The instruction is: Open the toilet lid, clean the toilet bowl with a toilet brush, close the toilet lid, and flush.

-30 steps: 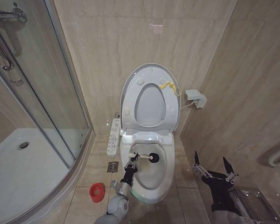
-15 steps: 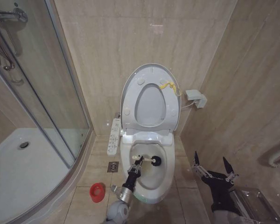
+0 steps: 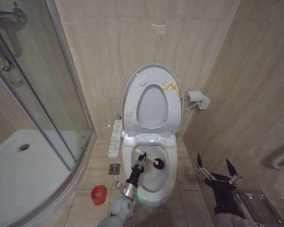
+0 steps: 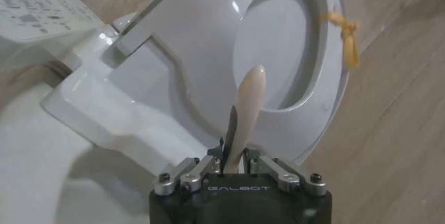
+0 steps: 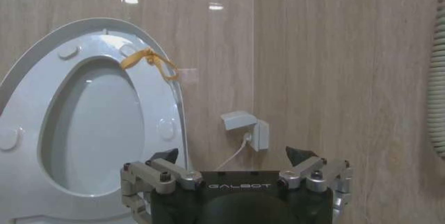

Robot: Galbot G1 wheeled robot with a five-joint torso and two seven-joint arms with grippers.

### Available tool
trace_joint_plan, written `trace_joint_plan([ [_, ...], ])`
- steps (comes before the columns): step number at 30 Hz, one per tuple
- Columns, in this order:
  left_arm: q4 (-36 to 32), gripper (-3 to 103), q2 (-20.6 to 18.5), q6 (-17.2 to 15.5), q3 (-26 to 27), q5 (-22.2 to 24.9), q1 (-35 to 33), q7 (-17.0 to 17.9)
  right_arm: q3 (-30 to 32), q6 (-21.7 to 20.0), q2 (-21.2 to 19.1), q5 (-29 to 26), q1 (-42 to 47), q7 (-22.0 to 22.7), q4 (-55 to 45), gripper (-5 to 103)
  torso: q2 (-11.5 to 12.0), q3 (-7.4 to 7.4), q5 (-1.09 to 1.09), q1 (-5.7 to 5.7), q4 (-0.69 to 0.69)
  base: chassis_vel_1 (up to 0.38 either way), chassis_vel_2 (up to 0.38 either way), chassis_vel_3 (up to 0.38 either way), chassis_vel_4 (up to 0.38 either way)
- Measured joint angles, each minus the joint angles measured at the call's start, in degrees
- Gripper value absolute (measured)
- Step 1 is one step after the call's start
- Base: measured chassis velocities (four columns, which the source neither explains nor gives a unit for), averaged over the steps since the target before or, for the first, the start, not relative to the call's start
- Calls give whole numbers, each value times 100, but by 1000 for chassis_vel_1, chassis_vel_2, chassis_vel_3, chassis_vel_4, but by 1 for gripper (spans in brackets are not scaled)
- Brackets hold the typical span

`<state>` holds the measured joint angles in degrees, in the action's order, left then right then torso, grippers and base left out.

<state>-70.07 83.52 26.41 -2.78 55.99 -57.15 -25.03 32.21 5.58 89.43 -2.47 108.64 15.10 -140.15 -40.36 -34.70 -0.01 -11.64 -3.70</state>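
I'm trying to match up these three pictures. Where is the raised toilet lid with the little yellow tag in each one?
Head view: the toilet lid stands upright against the wall, above the toilet bowl.
Left wrist view: it leans across the upper middle, behind the held toilet brush.
Right wrist view: it fills the left half.
Shared landmark: the yellow tag.

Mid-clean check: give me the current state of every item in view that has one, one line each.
toilet lid: raised upright, against the wall.
toilet bowl: uncovered, brush inside.
toilet brush: out of its holder, dark head in the bowl.
red holder: on the floor, brush out.
left gripper: shut on the brush handle, over the bowl.
right gripper: open, idle beside the toilet.
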Motion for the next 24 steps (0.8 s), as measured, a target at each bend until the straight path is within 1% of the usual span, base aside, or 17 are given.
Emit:
trace_joint_plan([
  [1,-1,18,-13,-3,-1,-34,-6,0,0,0,0,0,0,0,0,100,0,0,0,0,2,0,0,0,0],
  [2,54,18,-15,5,6,-177,8,9,-1,0,0,0,0,-1,0,100,0,1,0,0,4,0,0,0,0],
  [3,54,18,-15,5,6,-177,8,9,-1,0,0,0,0,-1,0,100,0,1,0,0,4,0,0,0,0],
  [4,206,18,-6,44,39,-451,58,9,0,0,0,0,0,0,0,100,0,1,-1,1,3,0,0,0,0],
  [5,486,18,18,124,108,-968,154,2,0,0,0,0,0,-1,0,100,0,1,0,1,4,0,0,0,0],
  [6,680,18,45,188,160,-1342,238,-24,0,0,0,0,0,-1,0,100,0,1,1,1,5,0,0,0,0],
  [7,680,18,45,188,160,-1342,238,-24,0,0,0,0,0,-1,0,100,0,1,1,1,5,0,0,0,0],
  [9,1021,18,80,329,249,-2037,418,-65,0,0,0,0,0,1,0,100,-1,3,2,2,4,0,0,0,0],
  [11,1177,18,87,387,304,-2465,509,-39,0,0,0,0,0,0,0,100,-2,3,2,2,7,0,0,0,0],
  [12,1177,18,87,387,304,-2465,509,-39,0,0,0,0,0,0,0,100,-2,3,2,2,7,0,0,0,0],
  [15,1291,15,130,439,441,-3182,565,-20,0,0,0,0,0,-1,0,100,-2,2,2,2,6,0,0,0,0],
  [16,1308,15,163,454,491,-3396,578,-13,0,0,0,0,0,0,0,100,-2,3,1,3,2,0,0,0,0],
  [20,1310,15,200,465,521,-3555,574,-3,0,0,0,0,0,0,0,100,-2,2,2,2,2,0,0,0,0],
  [22,1281,15,214,466,520,-3495,551,1,0,0,0,0,0,0,0,100,-2,2,1,2,2,0,0,0,0],
  [24,1196,15,199,456,449,-2935,513,-24,0,0,0,0,0,0,0,100,-1,0,1,2,2,0,0,0,0],
])
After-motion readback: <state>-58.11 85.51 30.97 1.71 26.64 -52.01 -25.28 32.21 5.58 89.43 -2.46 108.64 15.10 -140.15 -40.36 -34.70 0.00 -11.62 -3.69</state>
